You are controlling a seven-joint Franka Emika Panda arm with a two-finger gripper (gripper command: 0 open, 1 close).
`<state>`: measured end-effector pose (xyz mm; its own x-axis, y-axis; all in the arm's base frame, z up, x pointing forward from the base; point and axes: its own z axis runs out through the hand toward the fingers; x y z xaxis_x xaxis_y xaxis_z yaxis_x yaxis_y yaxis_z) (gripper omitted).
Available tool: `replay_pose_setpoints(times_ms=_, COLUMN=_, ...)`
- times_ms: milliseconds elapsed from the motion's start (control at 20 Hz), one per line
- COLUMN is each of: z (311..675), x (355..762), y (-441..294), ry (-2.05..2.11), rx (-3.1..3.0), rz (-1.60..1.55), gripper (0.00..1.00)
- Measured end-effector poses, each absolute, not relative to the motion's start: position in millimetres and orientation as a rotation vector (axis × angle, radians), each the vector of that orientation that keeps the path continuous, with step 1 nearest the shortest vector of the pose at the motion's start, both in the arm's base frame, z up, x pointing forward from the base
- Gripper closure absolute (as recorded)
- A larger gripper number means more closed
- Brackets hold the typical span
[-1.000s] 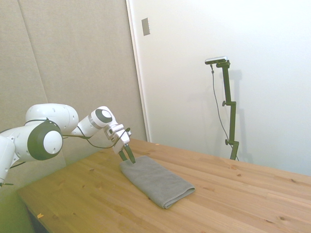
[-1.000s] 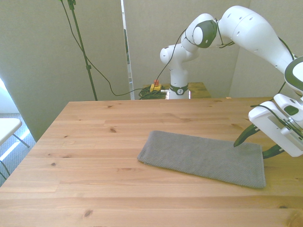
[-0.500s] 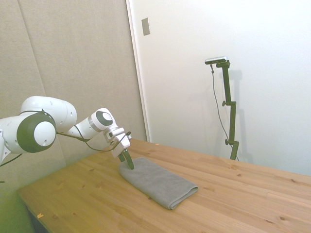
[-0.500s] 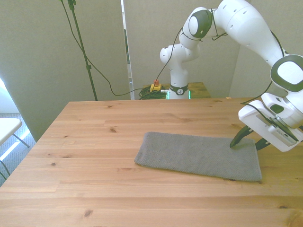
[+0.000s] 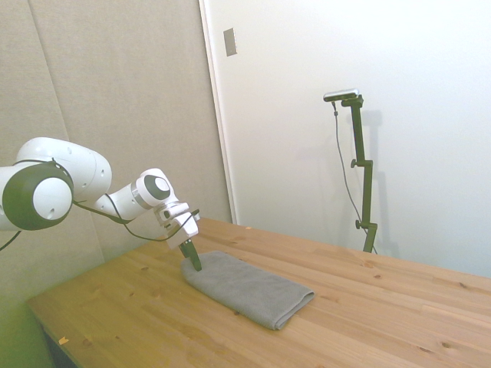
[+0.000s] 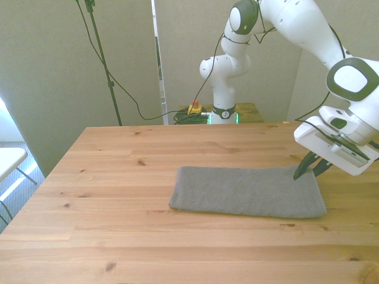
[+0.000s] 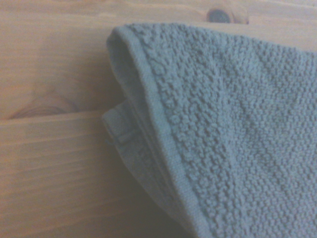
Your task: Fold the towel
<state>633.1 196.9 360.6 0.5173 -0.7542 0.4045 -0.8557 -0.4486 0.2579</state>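
The grey towel [image 6: 246,192] lies flat as a folded strip in the middle of the wooden table [image 6: 112,177], its long side running across the front view. My gripper [image 6: 306,174] points down at the towel's far corner on the front view's right, its dark fingers [image 6: 302,168] drawn close together on the cloth there. In the side view the towel [image 5: 249,290] stretches away from the gripper [image 5: 193,262], whose fingers read as one dark shape at its left end. The wrist view shows that towel corner [image 7: 223,114] from close by, with layered hems lying on the wood.
Bare wood surrounds the towel on all sides. Behind the far table edge, by the robot's base, sit a coil of cable and a small yellow box [image 6: 194,108]. A white object [image 6: 9,160] stands off the table at the front view's left.
The fingers have narrowed from a wide spread to nearly together at the towel's corner. The gripper moved toward the robot's base, and the towel's near end swung with it, so the strip lies straighter.
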Motion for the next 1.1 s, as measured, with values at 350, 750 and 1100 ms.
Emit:
replay_pose_setpoints(times_ms=350, z=426, x=616, y=131, ry=-1.438, rx=2.454, rz=0.301, gripper=1.00)
replay_pose_setpoints(times_ms=750, z=502, x=599, y=1, ry=-1.571, rx=2.553, rz=0.279, gripper=1.00)
replay_pose_setpoints(times_ms=1100, z=500, x=573, y=-91, ry=-1.693, rx=2.501, rz=0.295, gripper=1.00)
